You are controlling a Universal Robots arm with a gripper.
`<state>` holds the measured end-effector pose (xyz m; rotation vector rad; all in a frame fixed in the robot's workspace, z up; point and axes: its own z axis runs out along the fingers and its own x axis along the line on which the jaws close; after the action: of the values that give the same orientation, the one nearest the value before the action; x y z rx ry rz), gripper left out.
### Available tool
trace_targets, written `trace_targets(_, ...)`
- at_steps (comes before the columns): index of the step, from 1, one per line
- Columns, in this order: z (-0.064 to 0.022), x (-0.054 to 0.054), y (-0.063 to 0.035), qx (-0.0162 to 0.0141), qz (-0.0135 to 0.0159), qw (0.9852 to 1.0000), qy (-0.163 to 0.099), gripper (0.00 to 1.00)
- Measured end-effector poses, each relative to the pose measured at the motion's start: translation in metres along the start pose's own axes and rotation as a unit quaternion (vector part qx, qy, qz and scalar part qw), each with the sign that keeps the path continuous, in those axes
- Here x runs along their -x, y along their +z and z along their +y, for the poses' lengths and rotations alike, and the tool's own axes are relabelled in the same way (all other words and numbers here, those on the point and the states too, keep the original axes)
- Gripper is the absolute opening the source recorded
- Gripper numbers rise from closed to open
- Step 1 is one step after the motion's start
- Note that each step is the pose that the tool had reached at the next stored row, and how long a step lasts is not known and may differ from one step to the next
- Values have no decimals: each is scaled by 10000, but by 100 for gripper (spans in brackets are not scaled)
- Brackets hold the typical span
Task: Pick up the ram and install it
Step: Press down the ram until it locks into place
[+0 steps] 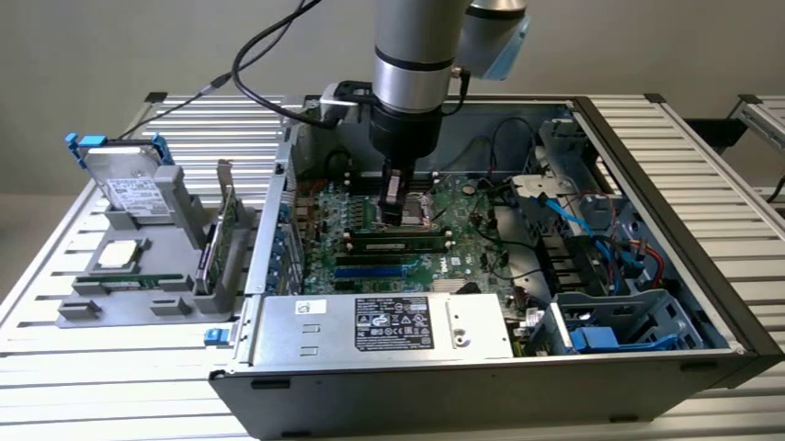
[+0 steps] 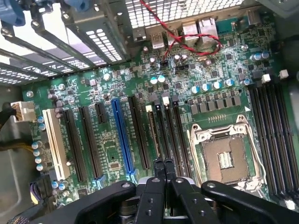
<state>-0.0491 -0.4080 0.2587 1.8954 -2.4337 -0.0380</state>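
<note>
The ram (image 1: 392, 243), a narrow green stick with black chips, stands on edge in a slot of the motherboard (image 1: 472, 230) inside the open computer case. In the wrist view the ram (image 2: 153, 135) appears as a thin brownish strip in one of the black slots. My gripper (image 1: 395, 219) points straight down just above the stick. Its black fingertips (image 2: 161, 163) are pressed together at the near end of that slot, with nothing visible between them. Whether they touch the stick I cannot tell.
A silver power supply (image 1: 392, 323) sits at the case front, with drive cages and blue cables (image 1: 613, 322) at the exterior view's right. The bare processor socket (image 2: 224, 158) lies beside the memory slots. A grey holder (image 1: 123, 294) outside carries a hard drive (image 1: 129, 184), a processor chip (image 1: 119, 254) and an expansion card (image 1: 224, 220).
</note>
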Motion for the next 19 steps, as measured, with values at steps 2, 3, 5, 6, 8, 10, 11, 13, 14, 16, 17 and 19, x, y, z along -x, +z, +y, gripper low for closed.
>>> trace_targets(2, 0, 0, 0, -5, -11, 9999, 149, 10)
trace_targets(3, 0, 0, 0, -8, -15, 9998, 219, 10)
trace_targets(5, 0, 0, 0, -15, -26, 9993, 366, 10)
trace_targets(6, 0, 0, 1, -18, -31, 9991, 432, 10)
trace_targets(8, 0, 0, 1, -25, -42, 9984, 571, 10)
trace_targets(10, 0, 0, 1, -32, -54, 9975, 704, 10)
trace_targets(11, 0, 0, 2, -36, -60, 9970, 772, 10)
trace_targets(13, 0, 0, 3, -58, -103, 9927, 1198, 10)
trace_targets(14, 0, 0, 4, -63, -116, 9914, 1300, 10)
trace_targets(16, 0, 0, 6, -72, -150, 9881, 1529, 10)
trace_targets(17, 0, 0, 7, -75, -158, 9872, 1585, 10)
trace_targets(19, -1, 0, 8, -79, -179, 9849, 1719, 10)
